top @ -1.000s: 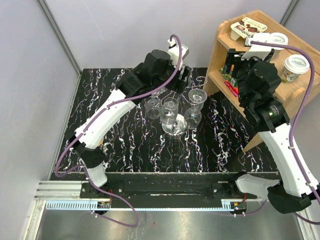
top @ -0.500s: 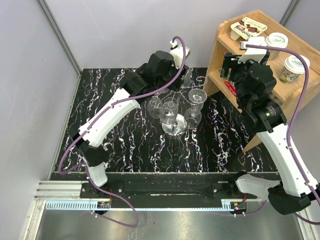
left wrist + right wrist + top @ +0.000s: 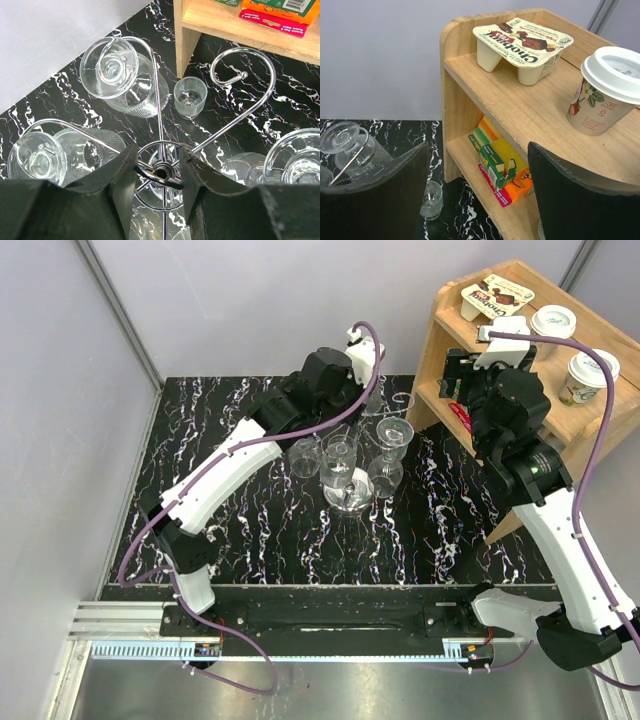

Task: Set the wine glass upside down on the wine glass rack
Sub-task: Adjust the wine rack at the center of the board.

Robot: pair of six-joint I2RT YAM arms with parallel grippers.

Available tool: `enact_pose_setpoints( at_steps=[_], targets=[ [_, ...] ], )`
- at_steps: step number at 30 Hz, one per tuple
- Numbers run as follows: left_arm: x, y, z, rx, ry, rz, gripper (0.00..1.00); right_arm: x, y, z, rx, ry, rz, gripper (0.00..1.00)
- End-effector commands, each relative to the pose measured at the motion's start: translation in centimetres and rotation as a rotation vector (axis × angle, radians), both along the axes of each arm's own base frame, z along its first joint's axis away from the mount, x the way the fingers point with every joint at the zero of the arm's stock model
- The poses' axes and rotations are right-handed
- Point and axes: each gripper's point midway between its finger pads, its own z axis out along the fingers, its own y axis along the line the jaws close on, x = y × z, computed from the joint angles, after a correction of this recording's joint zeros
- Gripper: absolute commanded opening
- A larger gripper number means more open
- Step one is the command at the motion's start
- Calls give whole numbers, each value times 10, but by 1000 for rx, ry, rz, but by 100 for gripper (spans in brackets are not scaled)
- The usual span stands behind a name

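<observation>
Grey walls (image 3: pixel 200 300) flank black marbled table (image 3: pixel 430 525) bearing rack (image 3: pixel 352 498).

My left arm (image 3: pixel 215 480) climbs from its base at the near edge and bends at the elbow on the near left. From there it slants far and right to the middle of the worktop (image 3: pixel 262 532), where my left wrist (image 3: pixel 322 375) tips slightly down. My left fingers (image 3: pixel 120 175) stand part-way apart with a narrow gap; they grip the top of the rack. My right arm (image 3: pixel 572 540) rises from the near right and leans far, my right wrist (image 3: pixel 512 400) held high on the far right. My right fingers (image 3: pixel 380 190) are spread wide, holding nothing.
</observation>
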Motion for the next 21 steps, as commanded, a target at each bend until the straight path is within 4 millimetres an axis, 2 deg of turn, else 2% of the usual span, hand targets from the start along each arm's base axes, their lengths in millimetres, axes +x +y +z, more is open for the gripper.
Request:
enact_pose_setpoints(
  at_steps=[1, 4, 13, 21],
  targets=[
    [-4, 14, 25, 22, -86, -13, 32, -4, -1, 8, 24, -34, 12, 83],
    [-5, 13, 20, 53, -89, -45, 31, -5, -1, 7, 22, -33, 15, 84],
    [-15, 15, 28, 125, -133, -201, 26, -3, 2, 1, 17, -18, 26, 85],
    [-15, 21, 29, 167, -139, -319, 24, 1, 6, -5, 17, -1, 39, 85]
  ],
)
